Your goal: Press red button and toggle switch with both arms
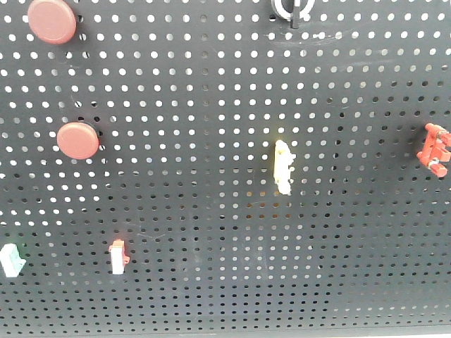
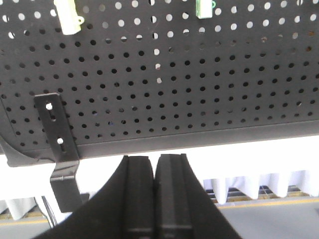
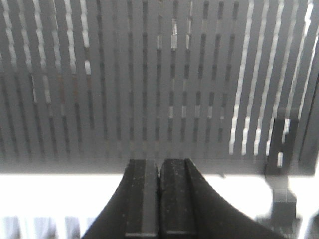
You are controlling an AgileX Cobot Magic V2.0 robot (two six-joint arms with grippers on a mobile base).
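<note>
Red button (image 1: pixel 77 139) at nine o'clock on black pegboard (image 1: pixel 176 113) | toggle switch (image 1: pixel 291 8) at one o'clock | left gripper (image 2: pixel 155 160) and right gripper (image 3: pixel 159 163) both pressed together

Matte red button (image 1: pixel 77 140); perforated black metal pegboard (image 1: pixel 211 105)

Both claws are pinched closed with nothing in them: left claw (image 2: pixel 155 164) fingers pressed together, right claw (image 3: pixel 159 169) same deal, both pointing straight ahead.
</note>
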